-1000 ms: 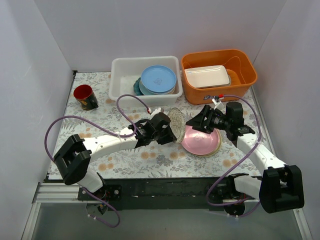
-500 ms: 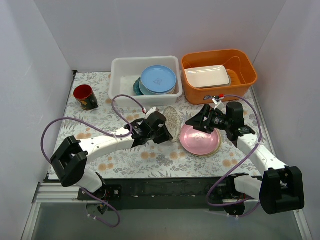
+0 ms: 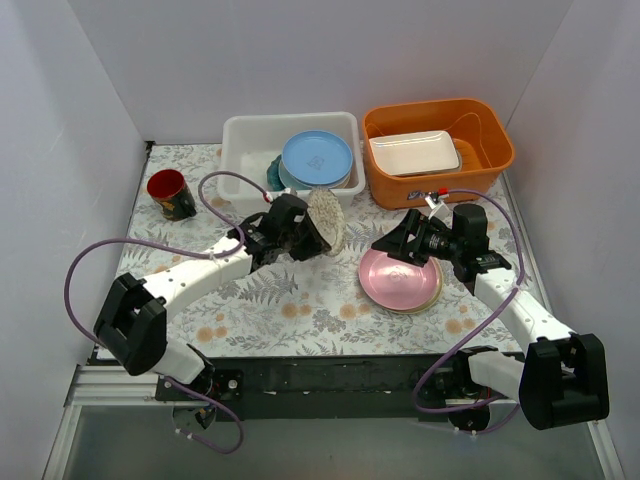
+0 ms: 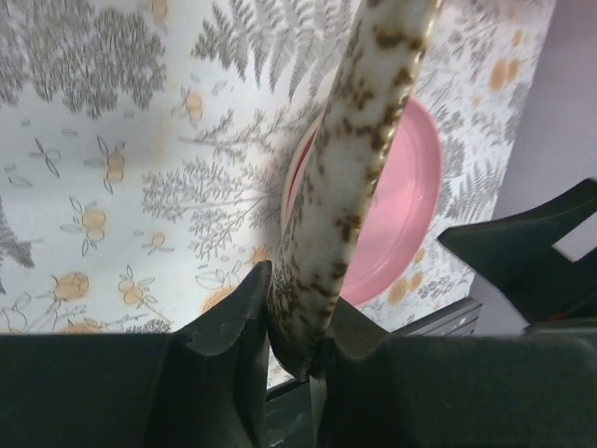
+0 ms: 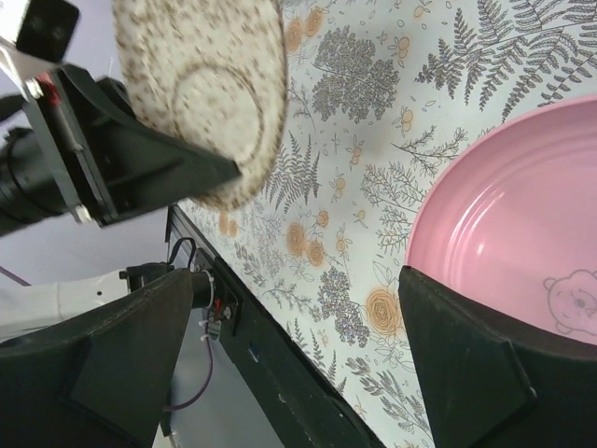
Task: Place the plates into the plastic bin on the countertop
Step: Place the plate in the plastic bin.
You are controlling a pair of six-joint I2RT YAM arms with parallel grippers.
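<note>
Countertop [image 3: 250,300] — bin [image 3: 238,150], tub [image 3: 440,190], cup [image 3: 172,194], plate stack [image 3: 400,280]

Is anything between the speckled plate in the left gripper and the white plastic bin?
Nothing loose: the speckled grey plate in the left gripper hangs just before the white translucent plastic bin, only its near wall between. Light blue round plates fill the bin's right side.
</note>
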